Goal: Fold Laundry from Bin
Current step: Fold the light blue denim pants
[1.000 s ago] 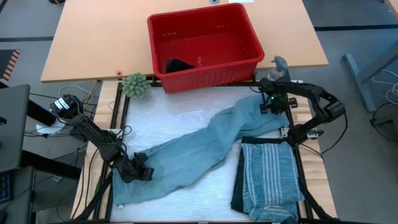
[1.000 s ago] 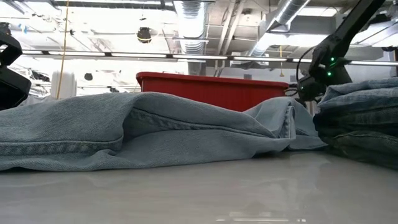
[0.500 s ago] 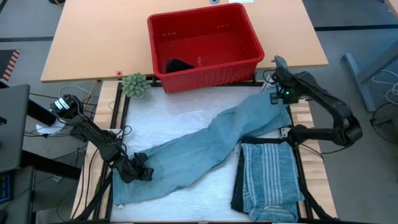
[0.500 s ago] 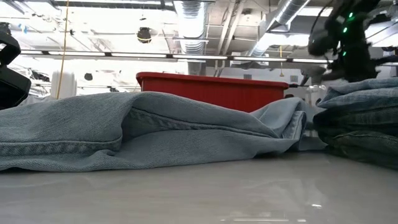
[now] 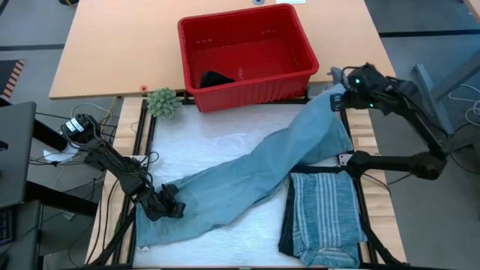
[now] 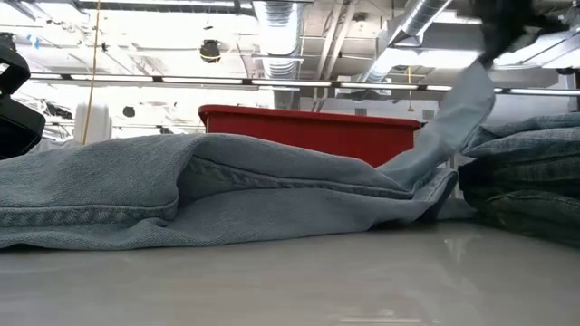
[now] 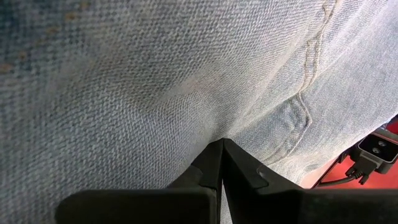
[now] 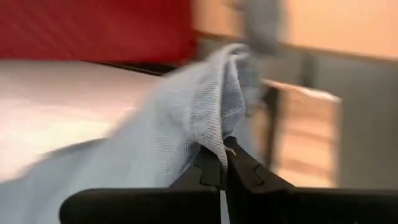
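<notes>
Gripping one end of the light blue jeans (image 5: 255, 176), the right gripper (image 5: 341, 100) is hanging at the desk's far right corner, just beside the red bin (image 5: 247, 52), its fingers pinched on the denim and lifting it off the white mat (image 5: 217, 142). From above, the jeans are lying diagonally across the mat toward the near left corner, where the left gripper (image 5: 171, 206) is clamping their other end against the surface. A small black item (image 5: 216, 78) is sitting inside the bin, a green tuft (image 5: 163, 102) is resting at the bin's left, and a folded striped shirt (image 5: 324, 217) is lying on dark trousers (image 5: 288, 225) at the near right.

At table level, the jeans (image 6: 208, 186) are spreading low across the front, one end rising steeply up at the right, with the bin (image 6: 308, 131) behind.

From the left wrist, the closed fingers (image 7: 239, 171) are pinching denim (image 7: 155, 81).

From the right wrist, the closed fingers (image 8: 239, 168) are holding a fold of the jeans (image 8: 186, 118).
</notes>
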